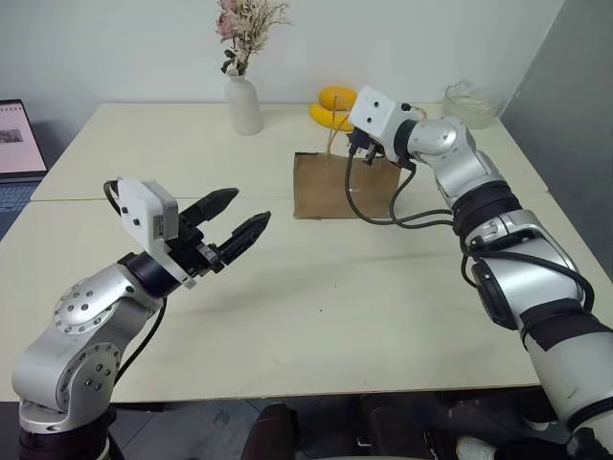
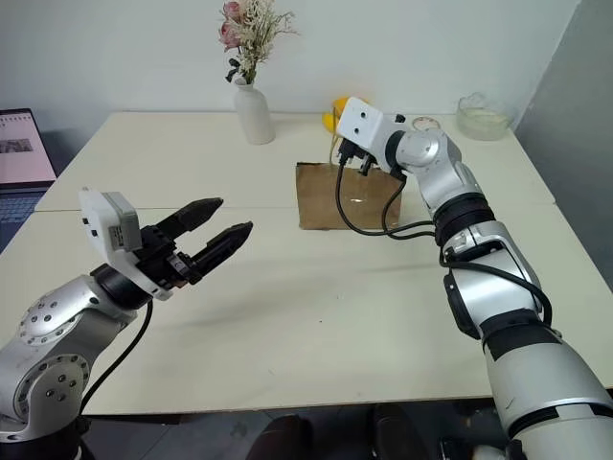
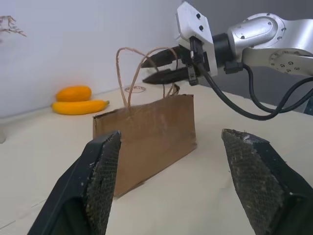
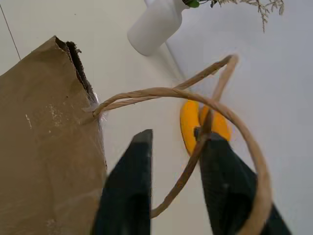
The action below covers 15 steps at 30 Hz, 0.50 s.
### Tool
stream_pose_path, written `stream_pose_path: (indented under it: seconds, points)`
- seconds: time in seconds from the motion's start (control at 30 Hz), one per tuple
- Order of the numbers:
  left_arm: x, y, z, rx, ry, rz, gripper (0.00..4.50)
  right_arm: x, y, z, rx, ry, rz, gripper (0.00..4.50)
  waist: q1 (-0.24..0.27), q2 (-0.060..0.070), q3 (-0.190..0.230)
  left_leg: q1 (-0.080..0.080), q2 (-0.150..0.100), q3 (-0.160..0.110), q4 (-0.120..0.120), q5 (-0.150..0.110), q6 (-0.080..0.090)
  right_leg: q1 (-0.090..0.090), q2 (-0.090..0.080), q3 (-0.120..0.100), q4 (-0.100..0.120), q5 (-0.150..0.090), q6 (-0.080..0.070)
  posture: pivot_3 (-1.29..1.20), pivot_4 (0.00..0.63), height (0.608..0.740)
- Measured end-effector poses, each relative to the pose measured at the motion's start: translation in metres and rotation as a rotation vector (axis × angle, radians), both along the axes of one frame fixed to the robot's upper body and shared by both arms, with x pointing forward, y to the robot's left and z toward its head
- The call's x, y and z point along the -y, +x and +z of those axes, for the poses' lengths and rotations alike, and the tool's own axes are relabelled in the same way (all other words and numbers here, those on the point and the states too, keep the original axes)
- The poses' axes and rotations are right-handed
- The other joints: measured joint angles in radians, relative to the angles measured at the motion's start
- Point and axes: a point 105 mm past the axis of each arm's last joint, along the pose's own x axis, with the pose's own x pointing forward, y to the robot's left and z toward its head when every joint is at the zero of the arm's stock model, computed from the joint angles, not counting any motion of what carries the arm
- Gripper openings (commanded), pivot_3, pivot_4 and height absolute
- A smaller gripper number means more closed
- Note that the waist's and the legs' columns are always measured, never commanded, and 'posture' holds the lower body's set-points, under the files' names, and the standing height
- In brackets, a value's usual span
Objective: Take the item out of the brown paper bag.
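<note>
Two tools: left tool (image 1: 233, 222), right tool (image 3: 152, 70), one brown paper bag (image 1: 330, 187)

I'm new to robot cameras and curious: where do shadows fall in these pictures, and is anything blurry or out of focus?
Left eye view: soft shadow on the table under the left gripper. Left wrist view: its own fingers loom large and soft, while the brown paper bag stays sharp. Right wrist view: the right gripper and cord handle look close and slightly soft.
</note>
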Motion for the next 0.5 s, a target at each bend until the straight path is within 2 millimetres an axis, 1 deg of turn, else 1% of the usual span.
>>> stream_pose_path:
  seconds: [0.13,0.2,0.33,0.5]
  points:
    - [0.0,0.001,-0.001,-0.008,-0.001,0.009,3.44,-0.001,-0.004,0.002,-0.029,0.017,0.033,3.8,0.0,0.0,0.0,0.0,0.0,0.0,0.0,0.0,0.0,0.0,0.0,0.0,0.0,0.0,0.0,0.0,0.15,0.74]
    - [0.0,0.002,0.001,-0.003,-0.002,0.012,3.44,0.002,-0.008,0.002,-0.049,0.026,0.056,4.48,0.0,0.0,0.0,0.0,0.0,0.0,0.0,0.0,0.0,0.0,0.0,0.0,0.0,0.0,0.0,0.0,0.15,0.74]
    - [0.001,0.003,0.001,-0.005,-0.003,0.01,3.44,0.015,-0.018,-0.001,-0.082,0.061,0.078,4.48,0.003,0.0,0.0,0.0,0.0,-0.001,0.0,0.0,0.0,0.0,0.0,0.0,0.0,0.0,0.0,0.0,0.15,0.74]
    - [0.003,0.011,-0.001,-0.023,-0.006,0.003,3.44,0.032,-0.054,-0.003,-0.104,0.116,0.135,4.48,0.007,0.0,0.0,0.0,0.0,-0.001,0.0,0.0,0.0,0.001,0.0,-0.001,0.0,0.0,0.001,0.0,0.15,0.74]
